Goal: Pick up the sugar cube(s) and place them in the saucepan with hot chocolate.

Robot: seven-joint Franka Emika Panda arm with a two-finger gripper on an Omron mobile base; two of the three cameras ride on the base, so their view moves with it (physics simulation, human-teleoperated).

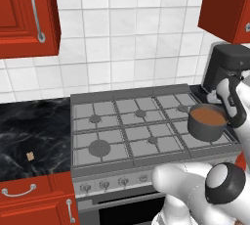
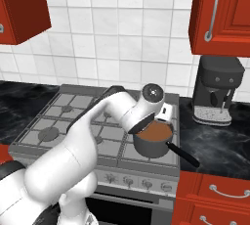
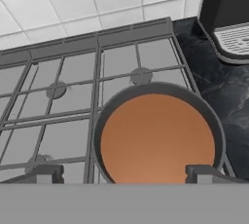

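Step, as judged: pincer [image 3: 124,173] poised over saucepan [image 3: 158,138] at front right burner of stove [image 1: 122,121], pre-pick stage. Pincer fingertips [image 3: 48,173] spread wide, nothing visible between; no cube seen in chocolate.
Cube [image 1: 30,156]: tan, on black bench [image 1: 29,136] left of stove, well apart from pincer.
Next: likely travel left to cube, descend, close.

Saucepan [image 3: 160,96] of brown liquid directly below, on stove grate [image 3: 73,96]; fingertips [image 3: 46,173] spread wide, holding nothing; coffee machine [image 3: 228,18] upper right
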